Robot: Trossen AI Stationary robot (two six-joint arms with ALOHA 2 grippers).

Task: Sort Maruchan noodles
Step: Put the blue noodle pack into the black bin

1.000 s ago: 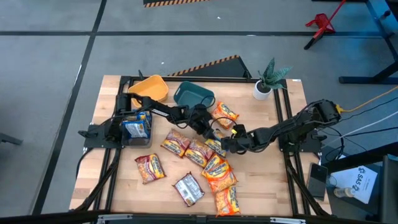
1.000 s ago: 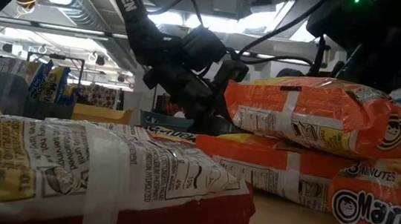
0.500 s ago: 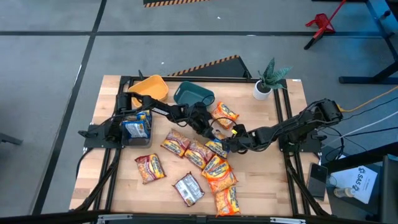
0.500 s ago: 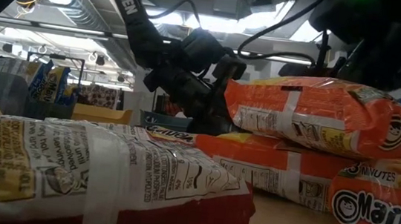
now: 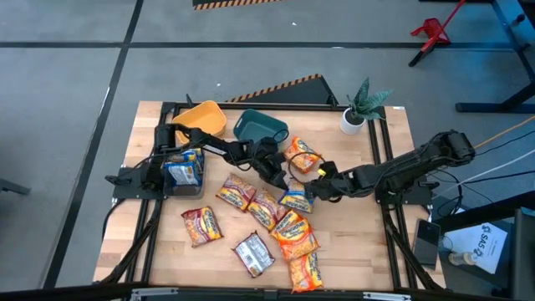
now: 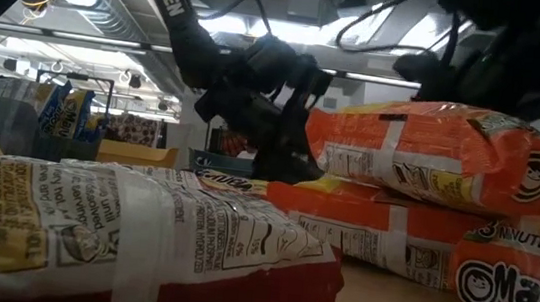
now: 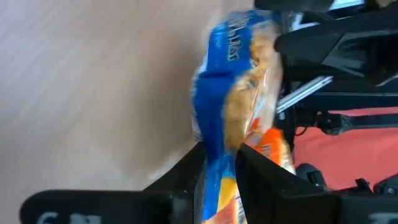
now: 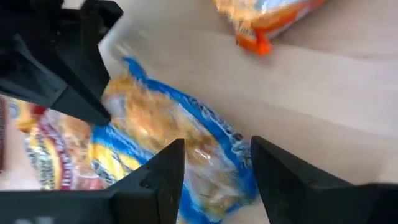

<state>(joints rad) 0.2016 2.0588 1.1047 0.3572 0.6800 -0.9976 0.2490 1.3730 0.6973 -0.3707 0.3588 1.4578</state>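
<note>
High view: both arms meet near the middle of the desk point(image 5: 150, 251). The left hand point(image 5: 278, 180) and right hand point(image 5: 313, 190) sit on either side of one blue packet point(image 5: 296, 200), at the inner end of a loose heap of Maruchan noodles point(image 5: 276, 221) that runs toward the near edge. One orange packet point(image 5: 302, 153) lies apart, beside the teal bin point(image 5: 260, 127); the yellow bin point(image 5: 203, 118) is at the far-left corner, and a dark bin point(image 5: 182, 171) with blue packets sits at the left edge. A potted plant point(image 5: 361, 107) stands at the far-right corner. Bare wood remains along the right edge and the near-left corner.

Low view: only the left hand point(image 6: 288, 123) shows clearly, behind the left end of the stacked orange packets; the blue packet is hidden here.

Left wrist view: the dark fingers point(image 7: 249, 171) close on the blue packet's point(image 7: 233, 99) end, pinching it.

Right wrist view: the fingers point(image 8: 168, 171) straddle the same packet point(image 8: 168, 130), partly apart; contact is unclear.

Versus a second ago: both hands have narrowed, the right arm has risen, and the blue packet has shifted with it.
</note>
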